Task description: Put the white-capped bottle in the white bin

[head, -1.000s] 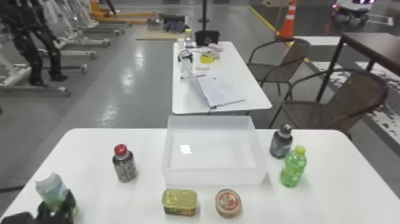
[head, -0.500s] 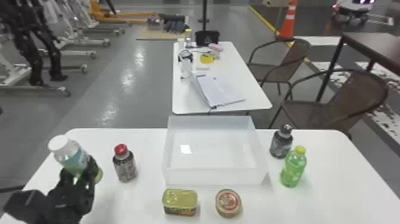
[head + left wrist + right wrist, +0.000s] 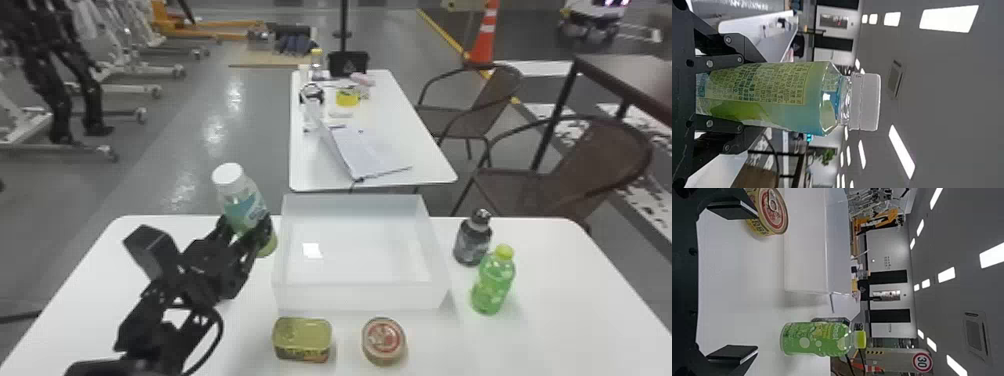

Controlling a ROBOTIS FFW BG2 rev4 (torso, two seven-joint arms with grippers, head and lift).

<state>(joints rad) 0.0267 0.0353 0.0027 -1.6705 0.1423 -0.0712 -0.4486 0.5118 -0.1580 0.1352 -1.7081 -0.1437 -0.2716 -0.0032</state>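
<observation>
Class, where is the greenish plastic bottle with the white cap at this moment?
In the head view, the bottle is left of centre, held tilted by the left gripper, just left of the white plastic bin.

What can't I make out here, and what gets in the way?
- Head view: the stretch of table behind the left arm, covered by the arm.
- Head view: whether the white-capped bottle touches the white bin; gap too small.
- Left wrist view: that bottle's base, behind the left pincer.
- Right wrist view: most of the dark bottle, behind the green bottle; the round can, cut by the edge.
</observation>
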